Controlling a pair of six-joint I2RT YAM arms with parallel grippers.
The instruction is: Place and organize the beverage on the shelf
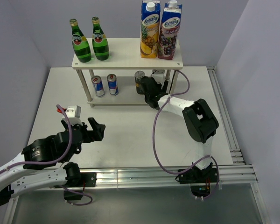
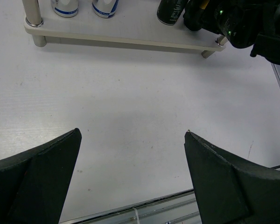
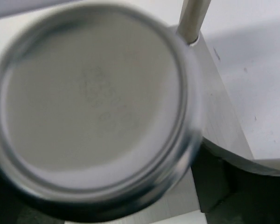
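**Reaching into the shelf's lower tier**

Reaching under the top board of the shelf (image 1: 126, 58), the right gripper (image 1: 149, 87) sits at the right half of the lower tier, just beside a dark can (image 1: 139, 81) that stands upright near the middle of that tier. Whether its jaws are spread or pinching anything cannot be told. The right wrist view is filled by a blurred, round silvery can end (image 3: 93, 107), with one thin shelf leg (image 3: 193, 18) rising just behind it, and the fingers do not show clearly there.

On the shelf's top board, two green bottles (image 1: 81, 42) stand side by side at the left end, and two juice cartons (image 1: 150, 30) stand touching each other at the right end. Two blue-silver cans (image 1: 98, 86) stand next to each other at the left of the lower tier, apart from the dark can.

The left gripper (image 1: 94, 128) hovers over the white table (image 1: 126, 135), well in front of the shelf's left side. Its fingers (image 2: 42, 172) are spread wide with nothing between them.
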